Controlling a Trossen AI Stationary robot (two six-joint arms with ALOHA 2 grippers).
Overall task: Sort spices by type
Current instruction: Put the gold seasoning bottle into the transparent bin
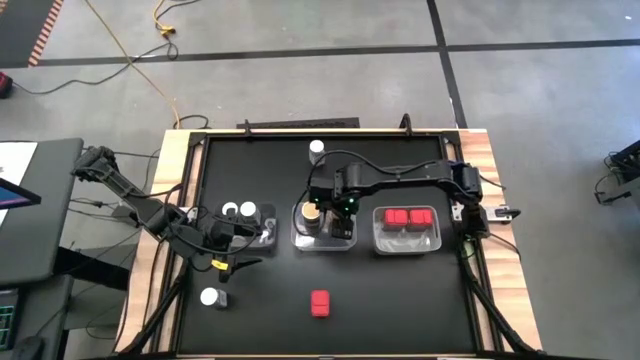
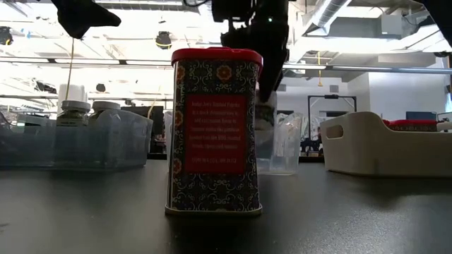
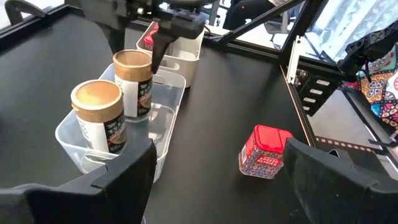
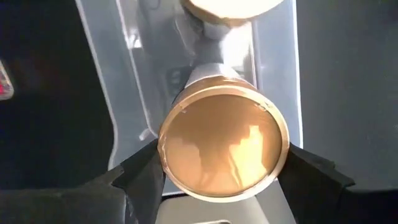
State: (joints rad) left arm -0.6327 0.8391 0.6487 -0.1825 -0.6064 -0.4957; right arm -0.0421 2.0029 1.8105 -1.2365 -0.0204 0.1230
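The right gripper [image 4: 222, 180] has its jaws closed around a rigid, likely light, smooth-sided cylindrical jar with a tan-orange round top [image 4: 222, 147], best held at mid-body, standing in the clear plastic middle tray [image 1: 345, 243]; the left gripper [image 3: 217, 168] waits, jaws open.

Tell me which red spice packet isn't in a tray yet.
The lone red packet standing on the bare table near the front edge. The other red packets already sit together in the right-hand tray.

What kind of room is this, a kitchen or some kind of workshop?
Probably a lab or workshop, not a kitchen: bare concrete floor with a loose yellow cable, exposed ceiling ducts, and a black worktable.
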